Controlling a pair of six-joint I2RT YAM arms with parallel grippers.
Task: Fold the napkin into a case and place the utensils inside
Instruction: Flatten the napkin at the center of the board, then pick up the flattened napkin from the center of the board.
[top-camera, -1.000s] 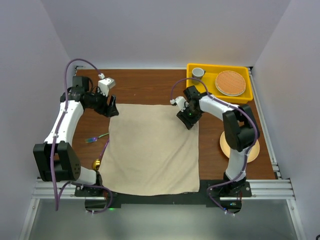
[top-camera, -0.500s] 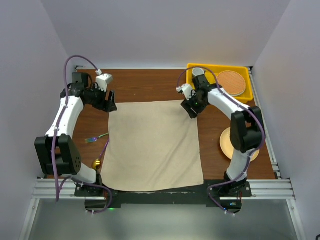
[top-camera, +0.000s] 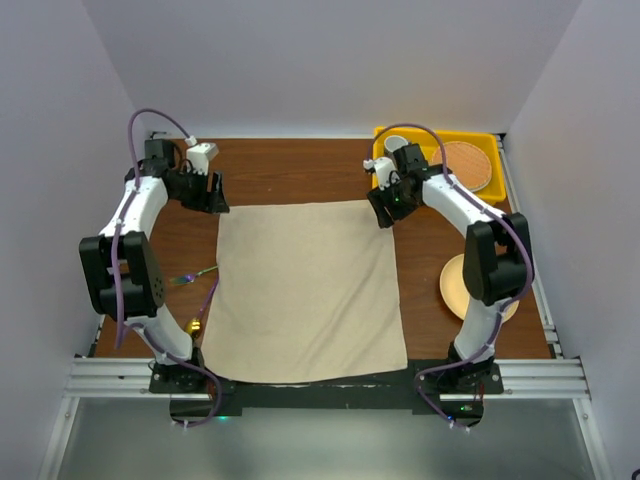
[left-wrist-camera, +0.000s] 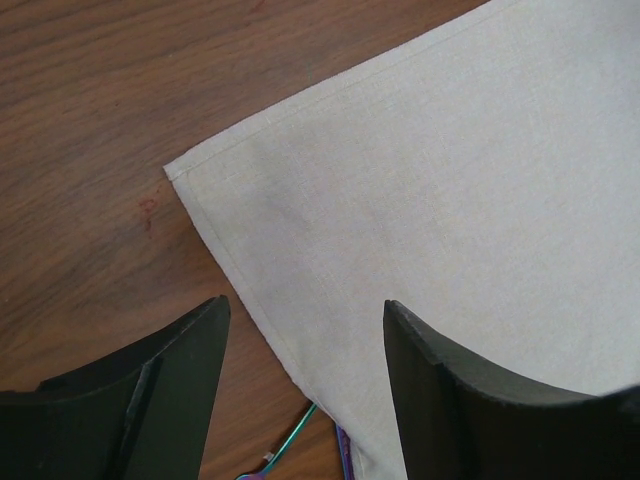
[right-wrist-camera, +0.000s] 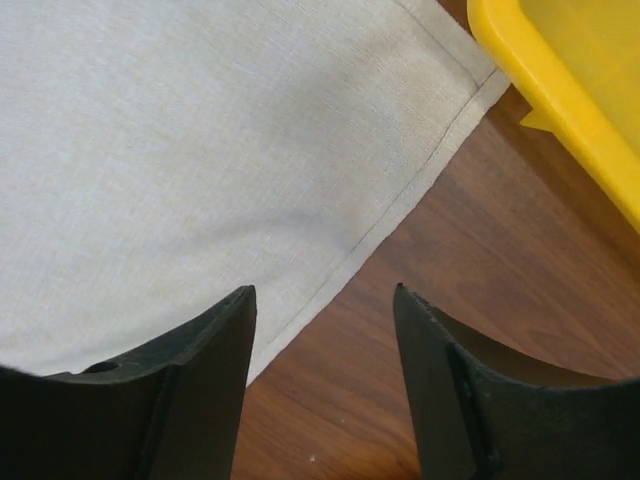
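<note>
The beige napkin (top-camera: 305, 290) lies spread flat in the middle of the table. My left gripper (top-camera: 217, 200) is open and empty just above the napkin's far left corner (left-wrist-camera: 200, 175); its own view (left-wrist-camera: 305, 310) shows the jaws apart over the cloth edge. My right gripper (top-camera: 382, 212) is open and empty over the far right corner (right-wrist-camera: 470, 90), jaws apart astride the right hem (right-wrist-camera: 325, 295). The iridescent fork (top-camera: 188, 277) and the spoon (top-camera: 193, 325) lie on the wood left of the napkin. The fork's handle (left-wrist-camera: 295, 440) shows beside the cloth.
A yellow tray (top-camera: 450, 132) at the far right holds a white cup (top-camera: 393, 146) and a round woven mat (top-camera: 465, 163); its corner (right-wrist-camera: 560, 90) is close to my right gripper. A peach plate (top-camera: 452, 285) lies right of the napkin, partly under the right arm.
Both grippers have moved toward the far side and are still over the napkin's far corners. The napkin has slid slightly farther and lies flatter.
</note>
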